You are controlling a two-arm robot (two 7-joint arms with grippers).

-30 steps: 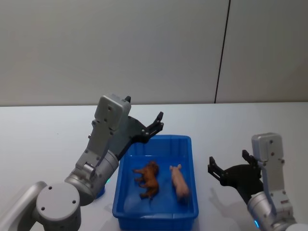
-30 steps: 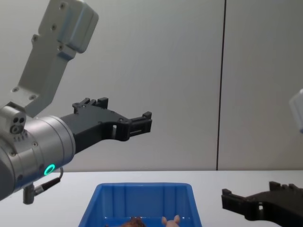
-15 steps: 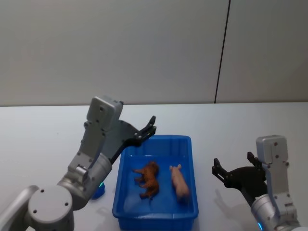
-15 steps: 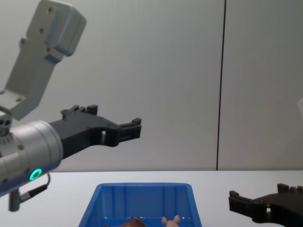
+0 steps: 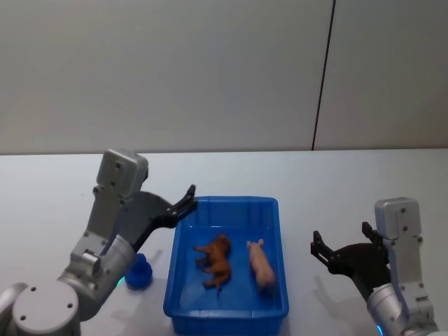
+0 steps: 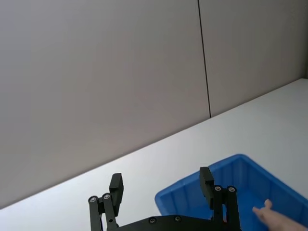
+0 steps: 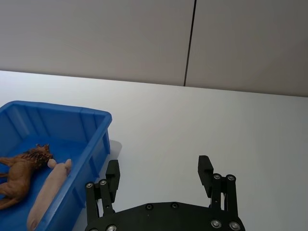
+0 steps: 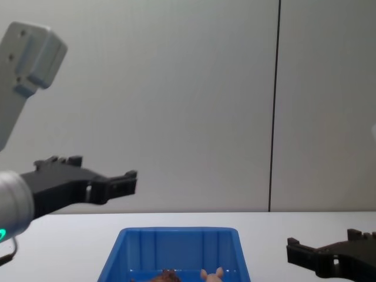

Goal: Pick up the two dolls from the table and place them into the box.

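Observation:
The blue box [image 5: 274, 210] sits on the white table [image 5: 56, 189] with both dolls lying inside it. The brown doll [image 5: 215, 260] lies left of the pale pink doll [image 5: 262, 266]. My left gripper [image 5: 185, 201] hovers open and empty over the box's far left corner, raised above the rim. My right gripper [image 5: 341, 236] hangs open and empty, low over the table to the right of the box. The right wrist view looks past that gripper [image 7: 159, 175] to the box [image 7: 98, 139], the brown doll [image 7: 21, 173] and the pink doll [image 7: 48, 192]. In the chest view the left gripper [image 8: 111, 179] floats above the box [image 8: 176, 247].
A small blue object [image 5: 138, 273] stands on the table just left of the box, under my left arm. A grey wall with a dark vertical seam [image 5: 322, 77] runs behind the table. Bare tabletop stretches to the right and to the far left.
My left arm has pulled back to the left and come down, away from over the box's far edge. The right gripper has drifted slightly right. The dolls have not moved.

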